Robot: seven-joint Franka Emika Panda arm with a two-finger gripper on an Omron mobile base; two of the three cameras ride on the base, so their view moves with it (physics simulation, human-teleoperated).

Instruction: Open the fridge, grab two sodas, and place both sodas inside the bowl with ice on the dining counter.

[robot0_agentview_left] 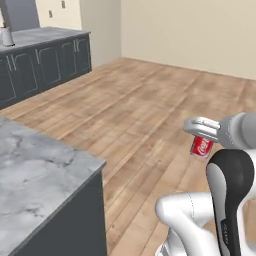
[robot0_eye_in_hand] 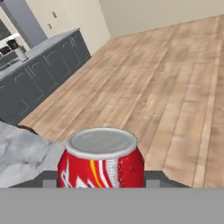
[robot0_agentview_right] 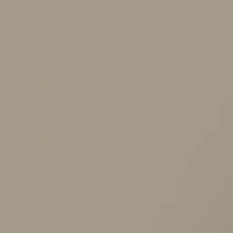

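One small red soda can with a pale silvery top, logged as held: I see it clamped in the white two-finger gripper, which has closed part-way onto its sides, the can hanging below the hand and tilted in the left base view. In the hand view the same can stands close up between the fingers, its flat lid facing me.

Location of item: in the air over the light brown plank floor, right of and apart from the long slab counter of light grey marble with darker veins. That counter sits at the near left on a dark grey base, and its corner also shows at the lower left of the hand view.

One small dark reddish-brown shape at the counter's far edge in the hand view; too little shows for me to tell what it is.

One run of dark blue-grey cabinets with a grey top along the far left wall, well apart from the can. Beige walls behind.
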